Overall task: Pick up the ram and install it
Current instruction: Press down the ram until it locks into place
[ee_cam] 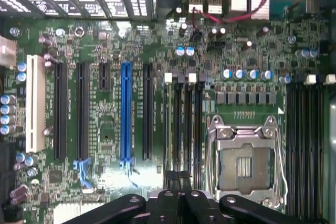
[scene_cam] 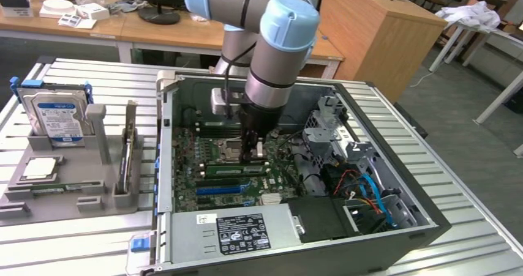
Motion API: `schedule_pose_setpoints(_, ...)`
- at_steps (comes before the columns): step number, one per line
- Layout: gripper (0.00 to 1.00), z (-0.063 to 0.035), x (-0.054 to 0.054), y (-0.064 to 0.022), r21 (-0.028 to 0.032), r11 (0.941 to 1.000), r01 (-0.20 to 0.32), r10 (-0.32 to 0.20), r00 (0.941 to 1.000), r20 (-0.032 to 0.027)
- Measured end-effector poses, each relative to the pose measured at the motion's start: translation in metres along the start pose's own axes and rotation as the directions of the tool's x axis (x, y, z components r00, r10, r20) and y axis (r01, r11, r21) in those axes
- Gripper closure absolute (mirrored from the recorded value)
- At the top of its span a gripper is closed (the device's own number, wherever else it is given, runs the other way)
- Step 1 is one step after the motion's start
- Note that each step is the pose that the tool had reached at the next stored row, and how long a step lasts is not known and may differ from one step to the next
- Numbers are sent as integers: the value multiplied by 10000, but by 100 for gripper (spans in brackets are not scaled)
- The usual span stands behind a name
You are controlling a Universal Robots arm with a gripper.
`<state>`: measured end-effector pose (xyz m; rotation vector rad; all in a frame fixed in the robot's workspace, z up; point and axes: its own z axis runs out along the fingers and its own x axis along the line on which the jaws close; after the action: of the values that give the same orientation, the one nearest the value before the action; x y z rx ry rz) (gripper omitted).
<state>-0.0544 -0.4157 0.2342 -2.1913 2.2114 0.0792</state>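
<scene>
Nearest in the exterior view, a power supply (scene_cam: 237, 230) sits in the open computer case (scene_cam: 425, 224) on the slatted desk (scene_cam: 73, 245). Beyond it, on the motherboard (scene_cam: 214, 187), the ram (scene_cam: 233, 167) lies along the memory slots (ee_cam: 184, 124) beside the CPU socket (ee_cam: 244, 161). The gripper (scene_cam: 254, 155) stands right over the ram, fingers (ee_cam: 167, 205) together; a grasp cannot be made out. Farther toward the exterior view's left, a hard drive (scene_cam: 59, 120) stands upright.

A claw (ee_cam: 179, 195) is hanging with its black fingers (ee_cam: 167, 203) pressed together over a green motherboard (ee_cam: 105, 145). Its tips are sitting at the end of a bank of black memory slots (ee_cam: 182, 124), between a blue expansion slot (ee_cam: 125, 114) and a bare silver processor socket (ee_cam: 245, 156).
</scene>
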Motion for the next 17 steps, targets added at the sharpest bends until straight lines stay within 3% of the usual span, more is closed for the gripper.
schedule_pose_setpoints(17,89,5,3,296,103,9999,6,-6,10000,1)
